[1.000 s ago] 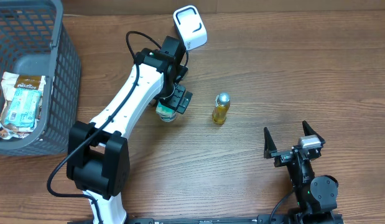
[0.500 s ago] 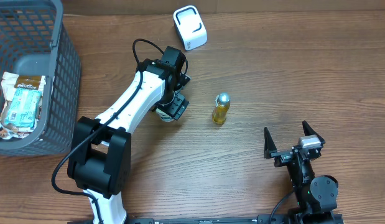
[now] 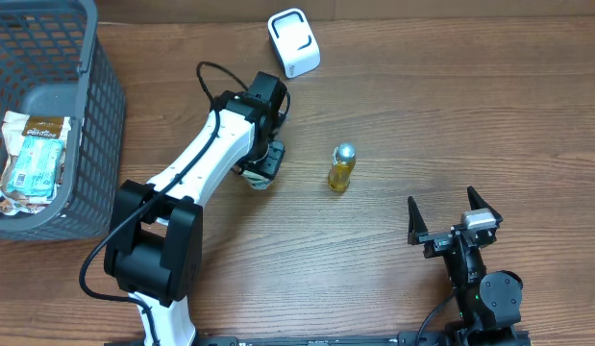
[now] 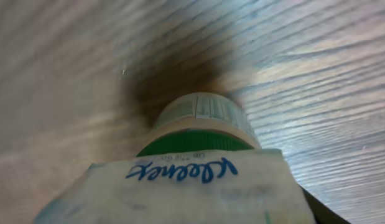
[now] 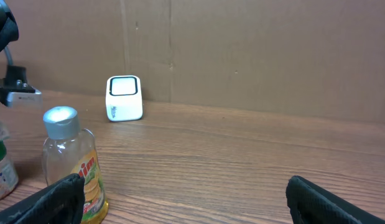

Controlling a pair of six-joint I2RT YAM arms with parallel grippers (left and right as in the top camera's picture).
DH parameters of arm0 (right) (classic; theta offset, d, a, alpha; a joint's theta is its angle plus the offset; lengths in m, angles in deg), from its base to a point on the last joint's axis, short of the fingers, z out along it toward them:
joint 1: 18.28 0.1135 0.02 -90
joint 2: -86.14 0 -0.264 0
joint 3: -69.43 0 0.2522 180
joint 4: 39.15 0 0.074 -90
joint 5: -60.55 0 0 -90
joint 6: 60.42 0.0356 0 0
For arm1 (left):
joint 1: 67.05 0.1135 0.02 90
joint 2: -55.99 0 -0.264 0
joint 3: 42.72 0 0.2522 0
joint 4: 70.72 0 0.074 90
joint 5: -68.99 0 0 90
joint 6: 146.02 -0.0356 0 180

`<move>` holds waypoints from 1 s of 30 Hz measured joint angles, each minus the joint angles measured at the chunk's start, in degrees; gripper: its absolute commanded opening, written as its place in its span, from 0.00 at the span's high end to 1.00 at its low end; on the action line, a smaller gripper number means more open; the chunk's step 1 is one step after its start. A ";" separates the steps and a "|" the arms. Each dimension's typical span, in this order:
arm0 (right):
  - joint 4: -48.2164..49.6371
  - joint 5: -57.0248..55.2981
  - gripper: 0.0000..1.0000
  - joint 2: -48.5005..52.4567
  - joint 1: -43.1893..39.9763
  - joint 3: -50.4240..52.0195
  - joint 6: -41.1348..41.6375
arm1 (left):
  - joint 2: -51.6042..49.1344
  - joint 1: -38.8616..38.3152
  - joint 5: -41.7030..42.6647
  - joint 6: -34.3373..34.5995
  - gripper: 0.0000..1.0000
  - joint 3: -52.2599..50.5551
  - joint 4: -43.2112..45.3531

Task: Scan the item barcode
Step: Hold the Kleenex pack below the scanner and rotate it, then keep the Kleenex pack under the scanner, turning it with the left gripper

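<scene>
The left gripper hangs right over the green-banded container, which stands on the wooden table a little to the 9 o'clock side of its middle. From overhead the arm covers the fingers, and the left wrist view is filled by the container itself, but this pincer stands about half open and most likely grips the container. In that wrist view a pale wrap printed "Kleenex" lies nearest the lens, with the green band and a white labelled body beyond it (whether wrap and container are one item I cannot say).

The white cube scanner sits at about 1 o'clock from the container, well apart from it, near the table's far edge. A yellow bottle with a silver cap stands upright at 3 o'clock from the container, near but not touching.

The right gripper rests toward the table's 5 o'clock corner, its fingers spread wide with nothing between them.

At the 9 o'clock edge a grey mesh basket holds some packets.
</scene>
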 measured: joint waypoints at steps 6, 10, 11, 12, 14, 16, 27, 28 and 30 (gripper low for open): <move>-0.04 0.00 0.00 0.00 -0.02 0.00 0.00 | -0.17 0.00 1.64 20.50 0.21 2.21 -3.54; -0.02 0.00 0.00 0.00 -0.02 0.00 0.00 | -0.17 0.00 2.67 26.40 0.03 3.45 -3.32; -0.02 0.02 0.00 0.00 -0.02 0.00 0.02 | -0.17 0.00 2.69 25.99 0.00 3.50 -3.34; -0.04 0.00 0.00 0.00 -0.02 0.00 0.00 | -0.17 0.00 2.80 25.20 0.00 3.52 -3.37; -0.02 0.00 0.00 0.00 -0.02 0.00 0.00 | -0.17 0.00 3.06 21.09 0.00 3.52 -3.37; 0.00 0.02 0.00 0.00 0.00 0.00 0.02 | -0.17 0.00 3.10 16.70 0.05 3.52 -3.28; 0.00 0.00 0.00 0.00 -0.02 0.00 0.02 | -0.17 0.00 3.06 -0.09 0.37 3.52 -3.23; 0.00 0.00 0.00 0.00 -0.02 0.00 0.00 | -0.17 0.00 3.08 -0.63 0.37 3.56 -3.37; -0.02 0.00 0.00 0.00 -0.02 0.00 0.00 | -0.17 0.00 3.08 -1.36 0.38 3.58 -3.82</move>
